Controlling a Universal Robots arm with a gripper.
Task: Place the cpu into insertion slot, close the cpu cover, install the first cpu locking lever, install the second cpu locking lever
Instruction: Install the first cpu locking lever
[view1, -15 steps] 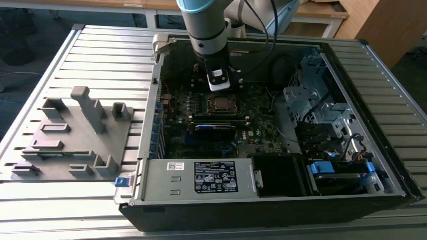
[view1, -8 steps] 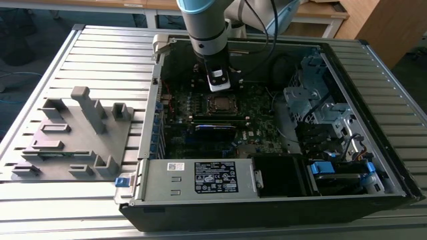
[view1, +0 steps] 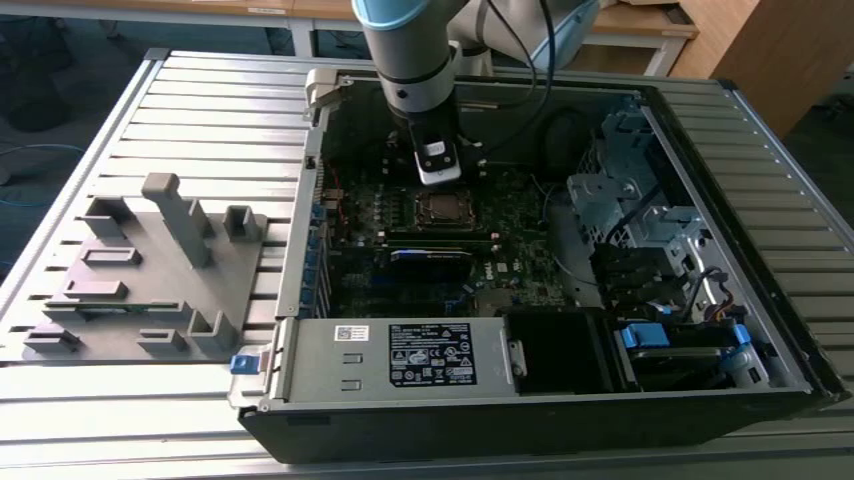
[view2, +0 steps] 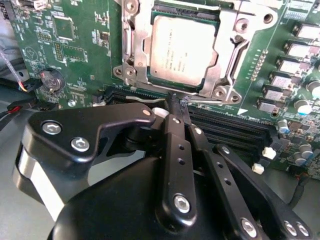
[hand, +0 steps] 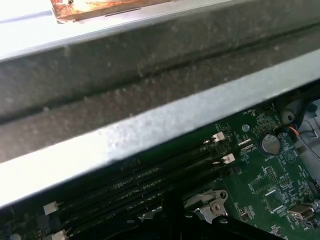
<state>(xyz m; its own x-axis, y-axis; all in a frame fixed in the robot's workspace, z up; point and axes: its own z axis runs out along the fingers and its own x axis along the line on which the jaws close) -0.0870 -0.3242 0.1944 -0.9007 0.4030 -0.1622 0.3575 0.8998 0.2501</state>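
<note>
Pincer fingers together, tip at the thin lever beside cover; can't tell if it is gripped. Cpu seated in slot, cover down; in the exterior view, at six o'clock of pincer. Risk: tip slips off lever, scrapes board. Faint print on cpu; white label, left unread.

the cpu top is dull, brushed grey metal; the cover round it is brighter, shinier steel. the green board has a lacquered sheen. the end effector is smooth black, semi-gloss. the desk is ribbed matt aluminium.
</note>
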